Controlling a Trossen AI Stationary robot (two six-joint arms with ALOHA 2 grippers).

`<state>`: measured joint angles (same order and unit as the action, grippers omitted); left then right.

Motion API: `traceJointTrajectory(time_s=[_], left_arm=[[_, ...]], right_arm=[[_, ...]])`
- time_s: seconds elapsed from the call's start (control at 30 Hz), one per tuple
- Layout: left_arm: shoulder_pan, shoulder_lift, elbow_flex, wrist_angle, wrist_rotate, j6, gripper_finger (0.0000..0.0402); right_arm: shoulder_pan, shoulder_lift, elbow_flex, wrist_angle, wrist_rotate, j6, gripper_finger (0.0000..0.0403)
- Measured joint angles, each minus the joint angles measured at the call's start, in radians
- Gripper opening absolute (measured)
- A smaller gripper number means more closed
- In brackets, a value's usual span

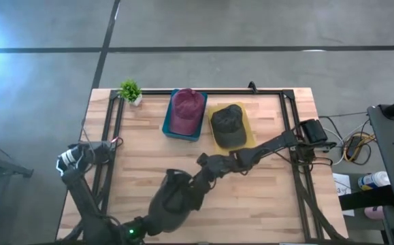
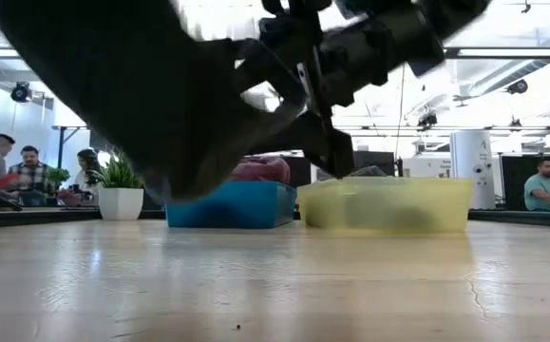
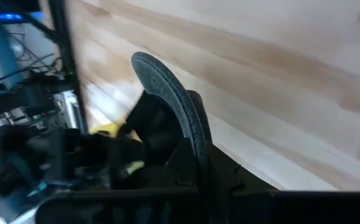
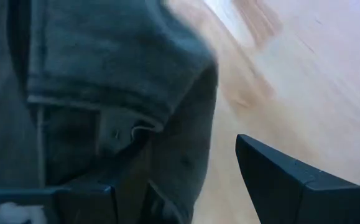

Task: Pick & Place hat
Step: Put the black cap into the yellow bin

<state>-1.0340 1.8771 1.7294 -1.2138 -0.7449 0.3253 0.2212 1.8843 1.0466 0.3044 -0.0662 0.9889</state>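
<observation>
We see a dark cap's brim (image 3: 170,99), its stitched edge curving up over the pale wooden tabletop (image 3: 279,74). The left gripper (image 3: 186,177) is closed on the dark fabric below. A black frame post (image 3: 64,43) stands alongside.

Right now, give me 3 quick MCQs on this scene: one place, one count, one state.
1. Where does the maroon hat lie?
A. yellow tray
B. blue tray
C. bare table

2. How many hats are in view?
A. one
B. two
C. three

3. How does the left gripper stand?
A. shut on a hat's brim
B. open over the plant
C. open above the table, empty

Key:
1 B: the maroon hat fills the blue tray.
2 C: the maroon hat, the gray hat in the yellow tray, and the held hat.
3 A: the brim rises from the closed left gripper.
</observation>
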Motion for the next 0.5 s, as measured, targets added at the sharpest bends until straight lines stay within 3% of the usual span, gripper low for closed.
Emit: traceJointTrajectory(time_s=[0.2, 0.33, 0.5], left_arm=[[0.004, 0.0, -0.146, 0.016, 0.196, -0.066, 0.0007], [0.007, 0.0, -0.213, 0.089, 0.156, -0.045, 0.0009], [-0.001, 0.0, -0.144, -0.042, 0.159, -0.038, 0.001]], right_arm=[[0.034, 0.002, 0.148, -0.291, -0.012, -0.068, 0.0231], [0.051, 0.011, 0.203, -0.3, -0.007, -0.091, 0.0231], [0.047, 0.013, 0.229, -0.544, 0.148, -0.083, 0.0231]])
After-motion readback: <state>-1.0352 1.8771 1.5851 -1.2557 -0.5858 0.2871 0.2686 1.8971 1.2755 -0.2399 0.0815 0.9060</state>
